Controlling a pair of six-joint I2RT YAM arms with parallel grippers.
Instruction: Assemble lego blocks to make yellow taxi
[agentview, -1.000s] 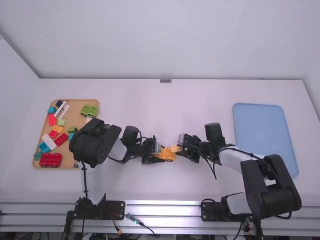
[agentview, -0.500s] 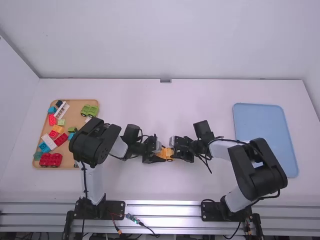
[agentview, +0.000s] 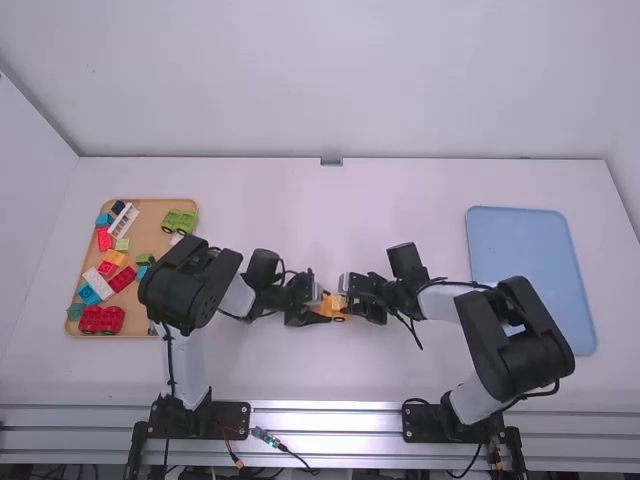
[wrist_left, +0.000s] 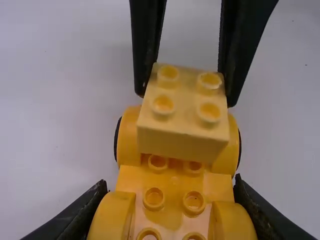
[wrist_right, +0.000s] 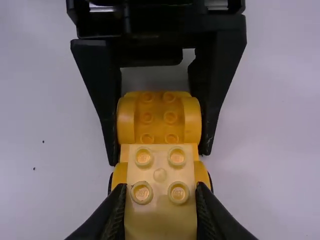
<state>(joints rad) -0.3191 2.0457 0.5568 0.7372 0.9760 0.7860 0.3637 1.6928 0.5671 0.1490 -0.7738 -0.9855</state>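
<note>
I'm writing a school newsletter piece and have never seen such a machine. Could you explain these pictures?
It is a pair of robot arms, left and right, at a white table. The high view looks down from above and behind them; each wrist view comes from a camera on that arm, with its own fingers at the bottom edge.

The left gripper grips an orange-yellow wheeled base. The right gripper holds a pale yellow block at the base's other end.

On the left, a tan tray carries loose colored blocks; on the right lies a blue tray.
</note>
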